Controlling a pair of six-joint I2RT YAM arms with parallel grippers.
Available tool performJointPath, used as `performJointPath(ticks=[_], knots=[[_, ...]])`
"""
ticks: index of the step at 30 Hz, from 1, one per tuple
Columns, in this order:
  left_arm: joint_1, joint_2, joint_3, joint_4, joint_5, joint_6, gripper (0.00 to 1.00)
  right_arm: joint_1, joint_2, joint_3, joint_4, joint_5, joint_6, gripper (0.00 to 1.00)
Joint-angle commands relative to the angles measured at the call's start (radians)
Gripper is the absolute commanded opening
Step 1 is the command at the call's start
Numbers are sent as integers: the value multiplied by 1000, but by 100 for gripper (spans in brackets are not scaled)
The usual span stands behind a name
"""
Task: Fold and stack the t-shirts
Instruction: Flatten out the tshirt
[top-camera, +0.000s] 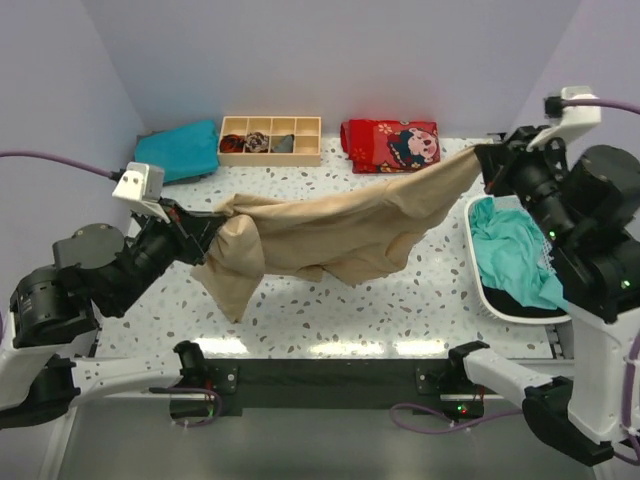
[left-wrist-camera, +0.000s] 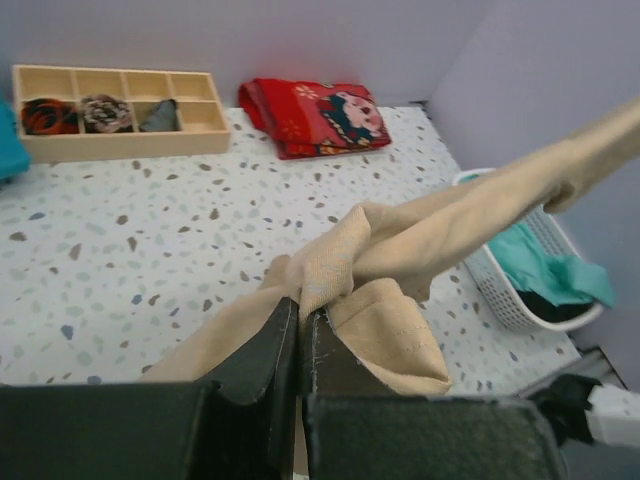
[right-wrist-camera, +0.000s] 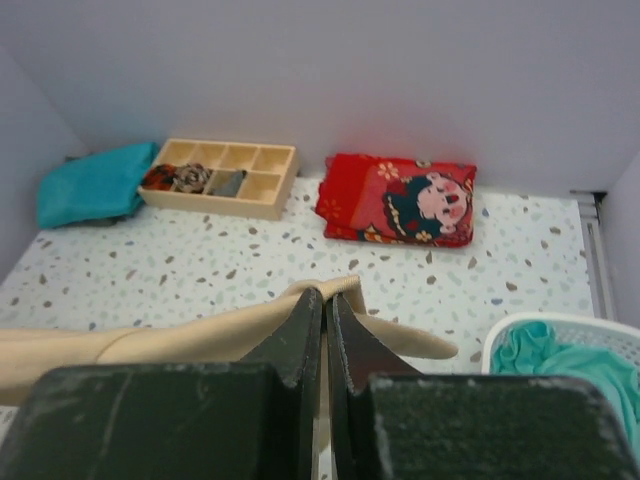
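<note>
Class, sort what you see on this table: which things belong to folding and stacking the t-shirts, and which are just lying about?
Belongs to the job: tan t-shirt, stretched between left tool and right tool; teal t-shirt in the white basket; folded teal t-shirt at the back left.
Just lying about: wooden compartment tray; red printed cloth.

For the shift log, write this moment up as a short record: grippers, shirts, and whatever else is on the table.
left gripper: shut on one end of the tan t-shirt
right gripper: shut on its other end
tan t-shirt: stretched between the arms, middle sagging
folded teal t-shirt: back left corner
crumpled teal t-shirt: in the white basket, right side
other items: wooden tray and red cloth along the back
</note>
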Motion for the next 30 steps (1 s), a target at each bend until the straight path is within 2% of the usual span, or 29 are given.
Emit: performJointPath(ticks=[1, 4, 6, 7, 9, 10, 11, 14, 19, 24, 26, 27, 28, 30], knots=[[5, 64, 108, 17, 297, 63, 0, -4, -44, 199, -64, -108, -40, 0], [5, 59, 110, 11, 358, 32, 0, -2, -48, 276, -62, -137, -30, 0], [5, 56, 133, -12, 342, 9, 0, -4, -44, 291, -42, -146, -31, 0], [5, 50, 130, -15, 323, -3, 0, -4, -36, 296, -33, -140, -18, 0], [5, 33, 127, -61, 181, -32, 0, -4, 17, 304, -33, -160, -10, 0], [5, 29, 124, -78, 118, -61, 0, -4, 36, 287, -19, -171, 7, 0], [3, 19, 104, -92, -5, -78, 0, -4, 77, 261, -2, -172, 19, 0], [3, -5, 27, -83, -143, -129, 0, -4, 178, 146, 50, -152, 55, 0], [3, -1, -141, 43, -215, -158, 0, -2, 297, -55, 152, -91, 93, 0], [20, 189, -260, 109, -255, -155, 0, -4, 369, -117, 194, -43, 85, 0], [124, 257, -290, 161, -184, -71, 0, -2, 398, -130, 208, -46, 76, 0], [176, 269, -306, 251, -147, -33, 0, -4, 410, -138, 213, -48, 78, 0], [280, 277, -326, 311, -102, 47, 0, -4, 429, -141, 220, -48, 75, 0], [378, 274, -398, 504, 45, 121, 0, -2, 446, -166, 236, -53, 75, 0]])
